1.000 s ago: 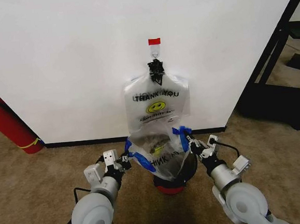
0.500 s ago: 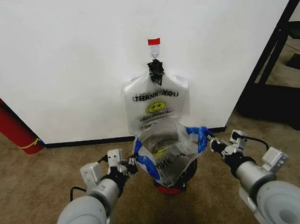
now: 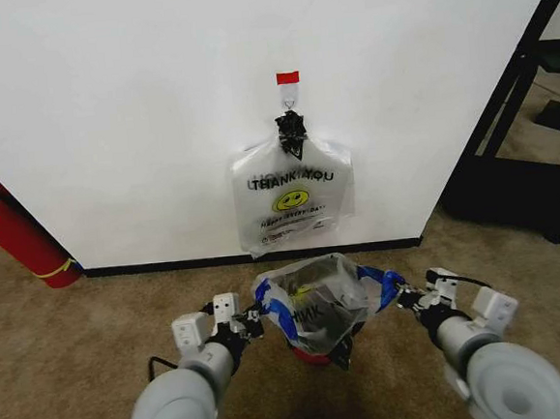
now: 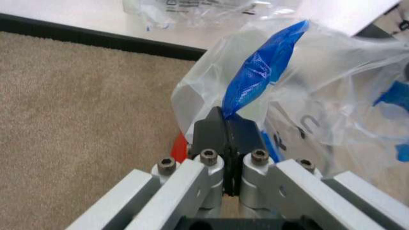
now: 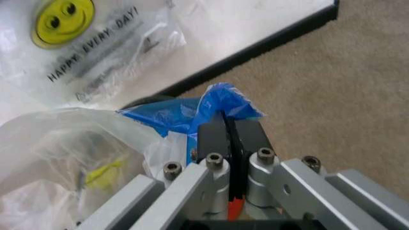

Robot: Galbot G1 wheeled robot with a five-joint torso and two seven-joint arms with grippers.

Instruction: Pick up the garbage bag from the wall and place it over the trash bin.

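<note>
Head view: we see garbage bag (image 3: pixel 313 304) stretched open betw left gripper (image 3: pixel 253 317) and right gripper (image 3: pixel 403 298), mouth axis running left-right, directly over trash bin (image 3: pixel 316 352); both arms low, equally near, below wall (image 3: pixel 117 106).

L wrist: fingers clamped on blue handle (image 4: pixel 262 72).

R wrist: same, pinching other handle (image 5: pixel 208 111).

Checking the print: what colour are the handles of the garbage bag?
Blue; the garbage bag handle pinched by the left gripper shows best in the left wrist view.
</note>
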